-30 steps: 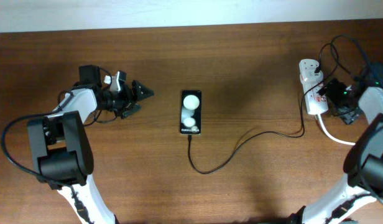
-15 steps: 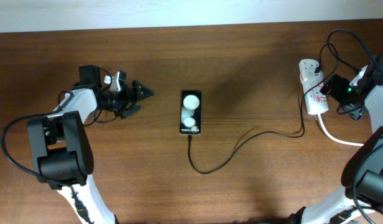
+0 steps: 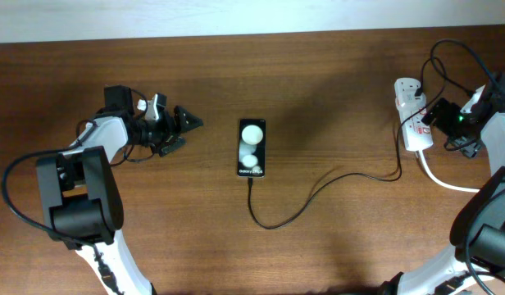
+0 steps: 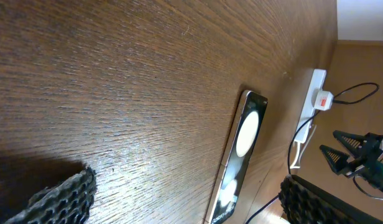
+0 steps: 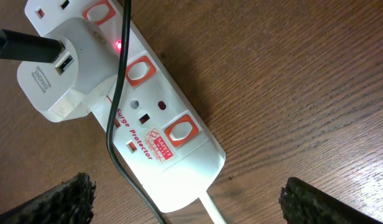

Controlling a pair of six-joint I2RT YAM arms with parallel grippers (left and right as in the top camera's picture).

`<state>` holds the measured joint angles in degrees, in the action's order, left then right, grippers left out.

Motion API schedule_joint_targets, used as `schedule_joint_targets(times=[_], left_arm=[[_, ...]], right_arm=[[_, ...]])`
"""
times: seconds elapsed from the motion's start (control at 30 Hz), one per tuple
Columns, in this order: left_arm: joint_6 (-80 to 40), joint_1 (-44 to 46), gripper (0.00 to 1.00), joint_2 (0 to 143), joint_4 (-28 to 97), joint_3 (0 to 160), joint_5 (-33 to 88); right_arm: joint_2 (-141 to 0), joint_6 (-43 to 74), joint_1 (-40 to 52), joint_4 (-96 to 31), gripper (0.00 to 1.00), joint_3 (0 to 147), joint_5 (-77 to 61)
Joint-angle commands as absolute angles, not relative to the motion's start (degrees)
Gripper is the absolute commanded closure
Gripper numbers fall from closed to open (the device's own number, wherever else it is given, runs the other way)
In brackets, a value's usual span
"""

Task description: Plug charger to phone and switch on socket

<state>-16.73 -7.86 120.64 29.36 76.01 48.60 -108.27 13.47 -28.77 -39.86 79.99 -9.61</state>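
The black phone (image 3: 252, 148) lies flat at the table's middle, its white patches facing up. The charger (image 3: 302, 203), a thin black cable, loops from the phone's near end to the white adapter (image 5: 61, 68) in the socket (image 3: 416, 135). Whether the tip is seated in the phone cannot be told. A small red light (image 5: 119, 45) glows on the socket (image 5: 154, 118). My right gripper (image 3: 439, 128) hovers open just right of the socket's cord end. My left gripper (image 3: 191, 133) stands open and empty, left of the phone (image 4: 241, 155).
A thick white cord (image 3: 439, 177) runs from the socket toward the right edge. Black leads arc above the right arm at the far right (image 3: 453, 61). The table's back edge meets a pale wall (image 3: 236, 16).
My right gripper has drawn back a little, up and to the right, away from the socket. The left arm, phone and cable have not moved.
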Motion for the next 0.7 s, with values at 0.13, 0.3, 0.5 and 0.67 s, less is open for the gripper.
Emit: schedule_joint_targets(times=[0.13, 0.3, 0.5, 0.67], left_arm=[[-16.3, -7.9, 0.01, 121.7, 29.6, 75.2, 43.0], [-16.3, -7.9, 0.01, 121.8, 29.6, 75.2, 43.0], [-16.3, -7.9, 0.01, 120.6, 29.6, 75.2, 40.5], [-16.3, -7.9, 0.01, 110.1, 29.6, 75.2, 19.0]], right_arm=[[-108.4, 13.3, -28.5, -39.9, 0.01, 80.5, -10.1], [-108.4, 13.3, -28.5, -39.9, 0.01, 80.5, -10.1], [-108.4, 13.3, -28.5, -39.9, 0.01, 80.5, -10.1], [-108.4, 13.3, -28.5, -39.9, 0.01, 80.5, -10.1]])
